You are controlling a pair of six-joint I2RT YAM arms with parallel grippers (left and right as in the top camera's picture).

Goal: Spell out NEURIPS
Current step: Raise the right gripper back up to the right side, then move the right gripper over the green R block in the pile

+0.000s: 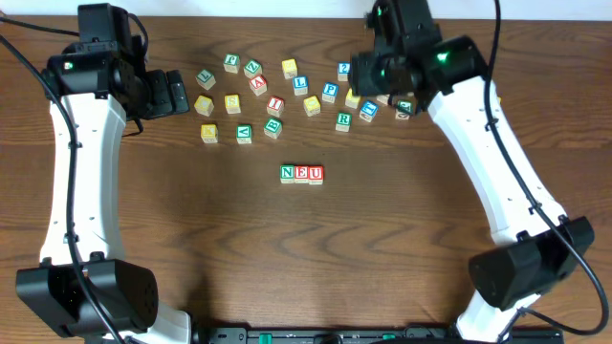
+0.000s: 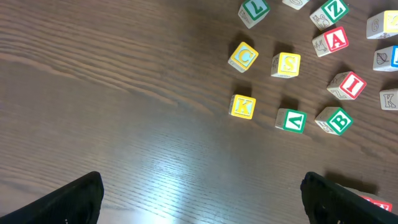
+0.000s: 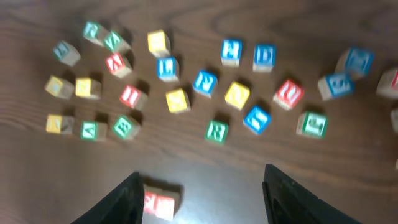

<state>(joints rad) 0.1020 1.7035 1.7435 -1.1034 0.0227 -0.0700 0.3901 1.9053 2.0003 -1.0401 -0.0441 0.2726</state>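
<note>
Figure: the N-E-U row (image 1: 302, 173) stands mid-table (image 1: 382, 239), its cubes touching. The green R cube (image 1: 343, 120), red I cube (image 1: 276, 103), blue P cube (image 1: 330, 91) and yellow S cube (image 1: 232, 102) lie among the loose cubes (image 1: 252, 68) behind. I see the right gripper (image 3: 199, 199) over the scatter's right end and the left gripper (image 2: 202, 202) at its left, both empty, only the left spread wide. The right wrist view is blurred.

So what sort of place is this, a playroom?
Probably a robotics lab bench, not a playroom: a cabled left arm and right arm stand at a wood-grain table, with scattered alphabet cubes and a neat N-E-U row laid out as an exercise.
</note>
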